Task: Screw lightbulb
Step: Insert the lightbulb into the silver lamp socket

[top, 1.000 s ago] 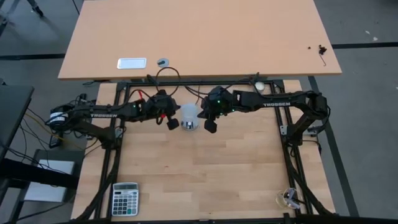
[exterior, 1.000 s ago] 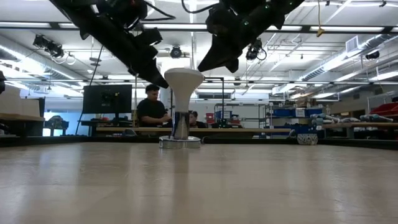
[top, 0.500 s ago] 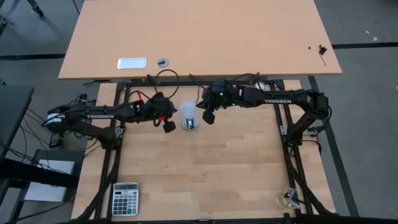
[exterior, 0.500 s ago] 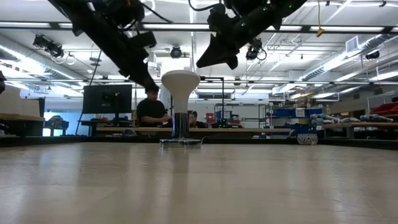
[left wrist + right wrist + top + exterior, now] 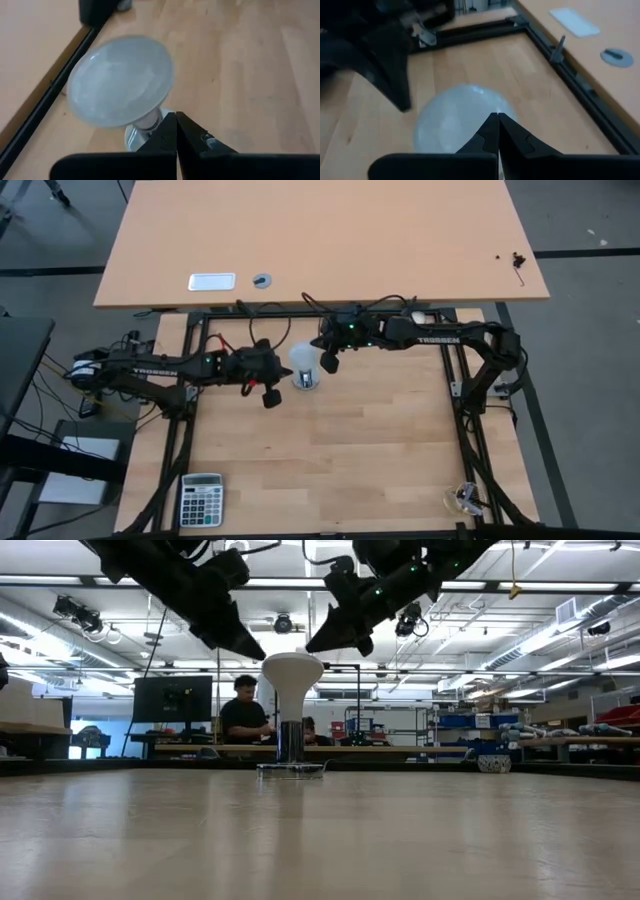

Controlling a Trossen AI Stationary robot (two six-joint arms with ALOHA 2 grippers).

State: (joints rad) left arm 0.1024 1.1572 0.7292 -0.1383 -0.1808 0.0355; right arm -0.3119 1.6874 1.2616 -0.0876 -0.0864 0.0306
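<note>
We see the left gripper [image 5: 270, 397] with its fingers pressed together, holding nothing, just beside the lightbulb [image 5: 303, 359]. The right gripper [image 5: 328, 363] is likewise closed and empty on the bulb's other side. The lightbulb stands upright in its round metal socket base [image 5: 291, 769] near the table's [image 5: 330, 460] far edge.
</note>
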